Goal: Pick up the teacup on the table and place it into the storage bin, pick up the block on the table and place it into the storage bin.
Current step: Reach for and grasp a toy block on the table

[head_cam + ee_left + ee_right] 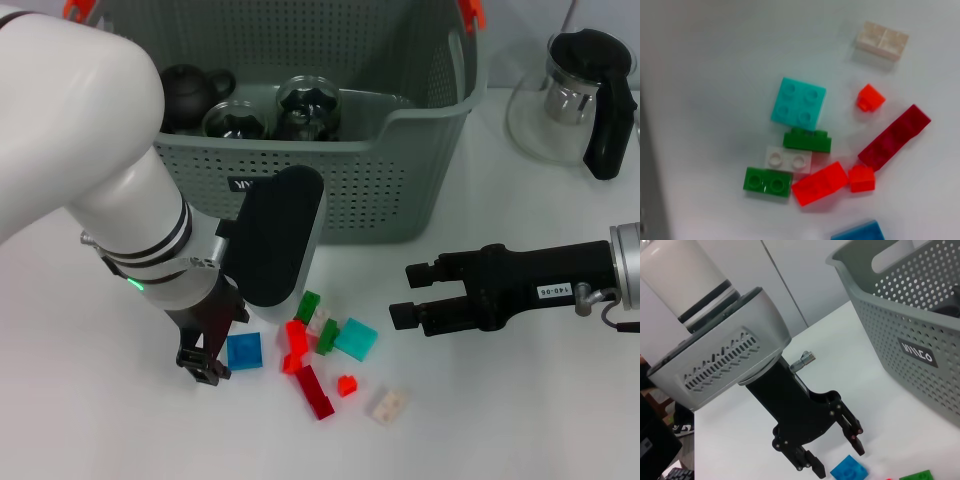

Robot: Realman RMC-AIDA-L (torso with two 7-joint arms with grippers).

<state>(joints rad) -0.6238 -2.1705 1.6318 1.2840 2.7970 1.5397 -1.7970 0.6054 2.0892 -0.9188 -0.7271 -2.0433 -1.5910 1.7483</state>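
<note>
The left pincer (pixel 208 360) hangs low over the tabletop (pixel 500 420) with its jaws apart and nothing in them. The blue block (pixel 244 350) lies just beside it, toward the robot's right, flat on the tabletop. More blocks are scattered a little further right. The right pincer (pixel 412 293) waits past them, also open and empty. The storage bin (pixel 350 180) stands behind the blocks. The left arm is closer to the blue block.
</note>
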